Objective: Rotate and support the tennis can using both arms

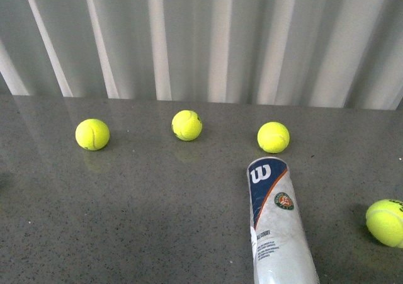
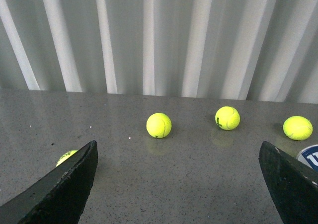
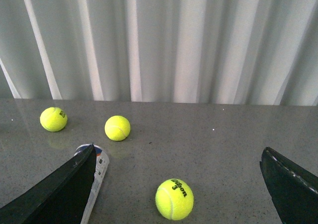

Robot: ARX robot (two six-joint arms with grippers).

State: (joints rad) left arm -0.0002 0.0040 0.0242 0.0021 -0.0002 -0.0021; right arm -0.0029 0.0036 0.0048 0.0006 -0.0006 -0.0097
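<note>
Right wrist view: can (image 3: pixel 99 168) beside jaws

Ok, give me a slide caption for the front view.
Wilson tennis can lying flat on grey table among four tennis balls, neither arm visible.

Wide-spread gripper (image 3: pixel 178 150), tennis ball (image 3: pixel 174 199) between

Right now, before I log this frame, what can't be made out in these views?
1. Tennis can: near end cut off by the front view's bottom edge; small label print unreadable.
2. Rightmost ball: clipped by the front view's right edge.
3. One ball, left wrist view: mostly hidden behind a finger of the left hand.
4. Both arms: outside the front view.
</note>
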